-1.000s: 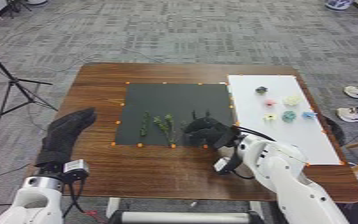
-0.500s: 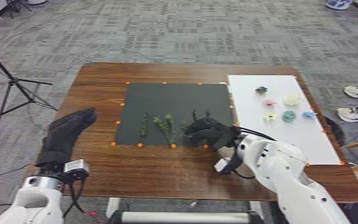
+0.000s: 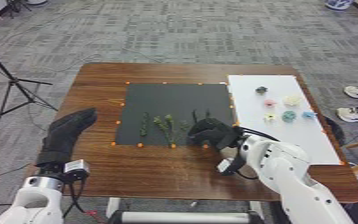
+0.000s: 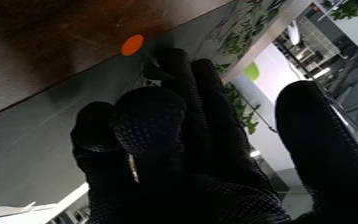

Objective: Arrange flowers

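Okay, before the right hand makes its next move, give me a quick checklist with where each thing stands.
1. Right hand at the dark mat: ok, it is at the near right corner.
2. Stem secured in that hand: cannot tell; the glove hides any hold.
3. Left hand out of the way: ok, it is off to the left of the mat.
4. Green sprigs on the mat: ok, they lie left of the right hand.
5. Flower heads on the white board: ok, spread over its middle and far part.
6. Flower heads brought together with the sprigs: not ok, they are on separate surfaces.
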